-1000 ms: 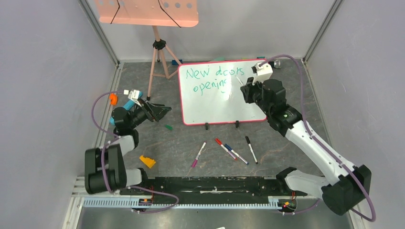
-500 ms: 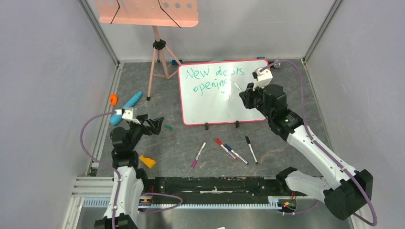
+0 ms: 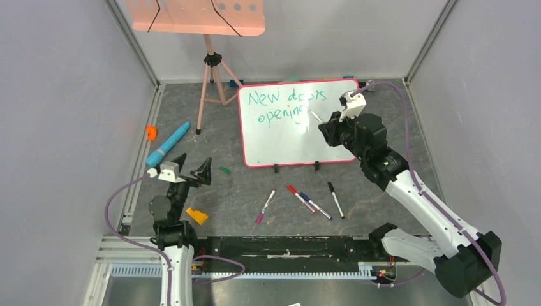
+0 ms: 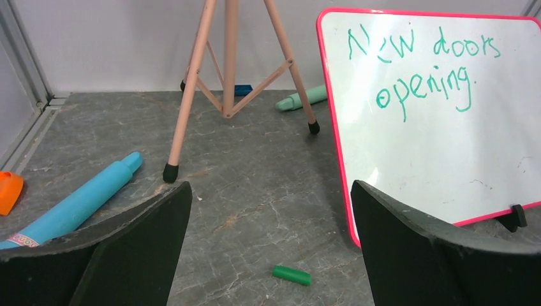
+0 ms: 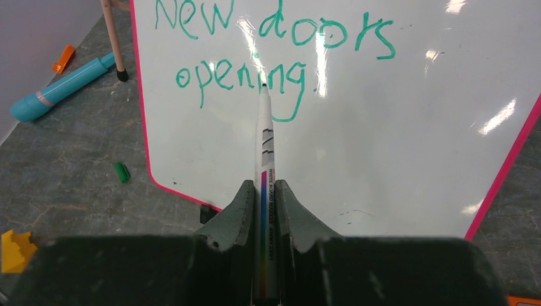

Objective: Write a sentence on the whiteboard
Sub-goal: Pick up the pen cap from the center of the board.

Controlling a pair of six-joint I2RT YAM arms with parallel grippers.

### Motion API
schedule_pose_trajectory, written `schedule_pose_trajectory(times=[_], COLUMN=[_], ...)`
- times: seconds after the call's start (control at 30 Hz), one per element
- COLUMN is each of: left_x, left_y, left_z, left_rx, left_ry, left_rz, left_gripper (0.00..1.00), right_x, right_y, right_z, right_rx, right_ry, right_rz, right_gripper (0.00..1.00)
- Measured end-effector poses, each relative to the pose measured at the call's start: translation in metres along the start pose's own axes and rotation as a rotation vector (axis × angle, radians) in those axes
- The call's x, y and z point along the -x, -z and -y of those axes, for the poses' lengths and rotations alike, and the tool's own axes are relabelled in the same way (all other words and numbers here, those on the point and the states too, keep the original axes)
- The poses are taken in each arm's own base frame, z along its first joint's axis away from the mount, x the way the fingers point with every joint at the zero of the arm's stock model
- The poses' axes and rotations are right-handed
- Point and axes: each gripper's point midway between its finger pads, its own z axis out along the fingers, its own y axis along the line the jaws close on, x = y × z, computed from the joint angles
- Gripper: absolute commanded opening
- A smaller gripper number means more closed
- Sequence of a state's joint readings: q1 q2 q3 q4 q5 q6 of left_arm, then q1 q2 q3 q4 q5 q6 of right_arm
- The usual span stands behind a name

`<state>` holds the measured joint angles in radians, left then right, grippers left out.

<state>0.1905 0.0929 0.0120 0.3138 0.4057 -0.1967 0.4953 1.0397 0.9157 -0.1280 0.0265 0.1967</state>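
The whiteboard [image 3: 296, 137] stands tilted on two black feet at the back centre, and the green sentence [image 3: 284, 105] on it reads "New doors opening." in two lines. My right gripper [image 3: 326, 123] is shut on a white marker [image 3: 314, 116]. In the right wrist view the marker [image 5: 264, 146] runs out from between the jaws of the right gripper [image 5: 263, 191], its tip by the word "opening" of the sentence [image 5: 268, 44]. Whether the tip touches, I cannot tell. My left gripper [image 3: 191, 167] hangs open near the left front, and in its wrist view the left gripper [image 4: 271, 223] holds nothing, with a green cap [image 4: 291, 275] on the floor beyond.
A salmon tray [image 3: 194, 16] on a tripod [image 3: 210, 89] stands at the back left. A blue tube [image 3: 168, 145], an orange piece [image 3: 151, 132] and a yellow block [image 3: 197, 216] lie on the left. Several markers [image 3: 300, 201] lie in front of the whiteboard. Grey walls close in both sides.
My left arm has drawn back from the blue tube toward its base, and its gripper has spread fully open. The right arm with the marker has shifted only slightly.
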Motion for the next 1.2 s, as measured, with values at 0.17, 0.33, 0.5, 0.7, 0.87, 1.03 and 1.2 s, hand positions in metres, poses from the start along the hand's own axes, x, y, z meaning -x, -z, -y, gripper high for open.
schedule_pose_trajectory(times=[0.17, 0.33, 0.5, 0.7, 0.87, 1.03, 1.2], left_x=[-0.005, -0.008, -0.007, -0.011, -0.005, 0.030, 0.015], left_y=[0.000, 0.000, 0.000, 0.004, -0.002, -0.008, -0.010], left_z=[-0.003, -0.004, -0.003, -0.019, -0.025, -0.030, -0.031], left_rx=[0.012, 0.019, 0.017, 0.163, 0.238, 0.312, 0.387], left_ry=[0.009, 0.013, 0.012, 0.176, 0.337, 0.625, 0.801], left_rz=[-0.019, -0.029, -0.026, -0.024, -0.040, 0.097, 0.020], left_gripper=[1.00, 1.00, 1.00, 0.80, 1.00, 0.92, 1.00], right_x=[-0.010, -0.019, -0.019, -0.018, -0.022, -0.020, -0.018], right_y=[0.001, 0.003, 0.010, 0.015, 0.016, 0.017, 0.019], right_z=[-0.004, -0.008, -0.014, -0.017, -0.016, -0.017, -0.018], right_rx=[0.027, 0.053, 0.083, 0.102, 0.099, 0.099, 0.102], right_ry=[-0.014, -0.023, -0.031, -0.032, -0.034, -0.044, -0.048], right_rz=[-0.024, -0.048, -0.050, -0.050, -0.065, -0.059, -0.053], right_gripper=[0.00, 0.00, 0.00, 0.00, 0.00, 0.00, 0.00])
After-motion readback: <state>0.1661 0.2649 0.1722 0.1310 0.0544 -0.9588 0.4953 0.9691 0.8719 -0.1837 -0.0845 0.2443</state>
